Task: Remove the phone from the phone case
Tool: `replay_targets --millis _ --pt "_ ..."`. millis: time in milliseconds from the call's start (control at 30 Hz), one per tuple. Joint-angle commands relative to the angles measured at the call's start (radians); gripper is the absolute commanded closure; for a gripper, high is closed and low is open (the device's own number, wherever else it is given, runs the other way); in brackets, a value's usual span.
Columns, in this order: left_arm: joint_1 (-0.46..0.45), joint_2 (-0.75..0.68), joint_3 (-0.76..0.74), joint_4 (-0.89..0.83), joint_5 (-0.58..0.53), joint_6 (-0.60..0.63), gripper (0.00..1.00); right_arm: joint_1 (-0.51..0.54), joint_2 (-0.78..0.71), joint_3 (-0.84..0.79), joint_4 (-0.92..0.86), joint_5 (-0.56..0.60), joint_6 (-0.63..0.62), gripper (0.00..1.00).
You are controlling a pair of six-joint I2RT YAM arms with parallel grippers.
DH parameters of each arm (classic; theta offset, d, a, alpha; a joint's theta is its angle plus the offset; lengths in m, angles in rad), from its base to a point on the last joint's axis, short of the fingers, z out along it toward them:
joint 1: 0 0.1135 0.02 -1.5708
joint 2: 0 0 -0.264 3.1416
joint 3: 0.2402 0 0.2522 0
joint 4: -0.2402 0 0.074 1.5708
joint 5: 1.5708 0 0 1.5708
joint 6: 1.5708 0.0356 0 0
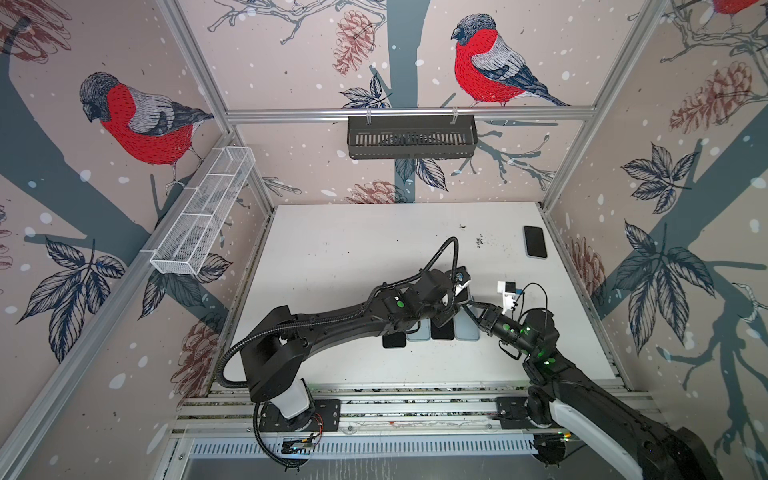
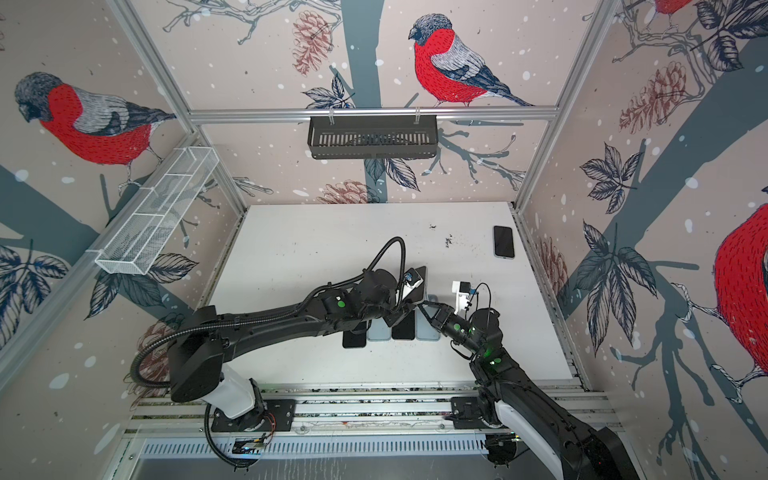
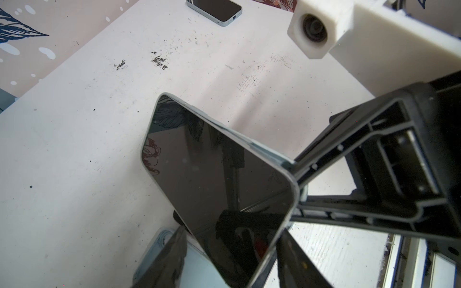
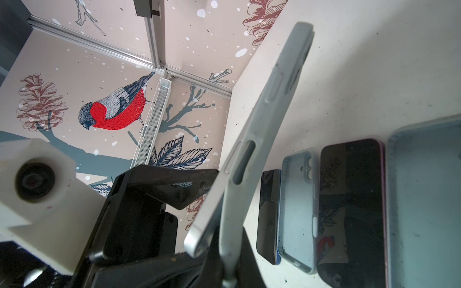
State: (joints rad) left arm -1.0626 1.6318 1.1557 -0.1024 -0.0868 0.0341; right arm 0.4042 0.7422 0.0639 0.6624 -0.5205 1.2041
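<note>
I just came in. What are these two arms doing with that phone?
The right gripper is shut on the phone case and holds it up off the white table. One corner of the phone has already come out of the case. The left gripper has its jaws on either side of the phone; I cannot tell whether they press it. Other phones and light-blue cases lie in a row below.

Scuffed white tabletop point(image 1: 353, 249) is showing dark specks point(image 3: 159, 61) toward the back. A black-screened, pale-rimmed phone point(image 1: 535, 242) is lying alone near the far right corner. Toward the front, four flat items are lying side by side: blue-edged dark phone point(image 4: 268, 217), empty pale blue case point(image 4: 298, 212), purple-edged dark phone point(image 4: 351, 209), and a pale blue piece point(image 4: 426, 199), probably another case.
</note>
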Motion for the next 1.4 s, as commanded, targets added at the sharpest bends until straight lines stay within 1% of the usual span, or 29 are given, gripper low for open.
replay_targets --millis 0,200,467,600,767,933,1000,1200,1267,1367 --pt "-0.018 0.024 0.02 0.036 -0.166 0.028 0.49 0.004 -0.008 0.001 0.105 -0.097 0.005 1.0" --pt "-0.05 0.05 0.05 0.033 -0.3 0.023 0.59 0.004 -0.014 -0.002 0.108 -0.101 0.008 1.0" --pt "-0.066 0.07 0.067 0.025 -0.366 0.027 0.64 0.004 -0.03 -0.014 0.109 -0.104 0.008 1.0" --pt "-0.066 0.06 0.07 0.018 -0.363 0.036 0.64 0.005 -0.032 -0.016 0.102 -0.107 0.0 1.0" --pt "-0.066 0.043 0.072 0.009 -0.349 0.059 0.58 0.003 -0.032 -0.018 0.1 -0.108 -0.003 1.0" --pt "-0.068 0.051 0.073 0.001 -0.34 0.065 0.59 0.003 -0.033 -0.021 0.101 -0.108 -0.002 1.0" --pt "-0.068 0.055 0.067 0.012 -0.324 0.062 0.61 0.003 -0.035 -0.022 0.102 -0.107 -0.001 1.0" --pt "-0.074 0.063 0.063 0.023 -0.269 0.057 0.85 0.002 -0.041 -0.021 0.084 -0.101 -0.006 1.0" --pt "-0.076 0.054 0.055 0.026 -0.244 0.057 0.89 -0.001 -0.042 -0.022 0.077 -0.094 -0.01 1.0" --pt "-0.077 0.03 0.026 0.053 -0.249 0.05 0.95 -0.002 -0.041 -0.031 0.075 -0.082 -0.006 1.0"
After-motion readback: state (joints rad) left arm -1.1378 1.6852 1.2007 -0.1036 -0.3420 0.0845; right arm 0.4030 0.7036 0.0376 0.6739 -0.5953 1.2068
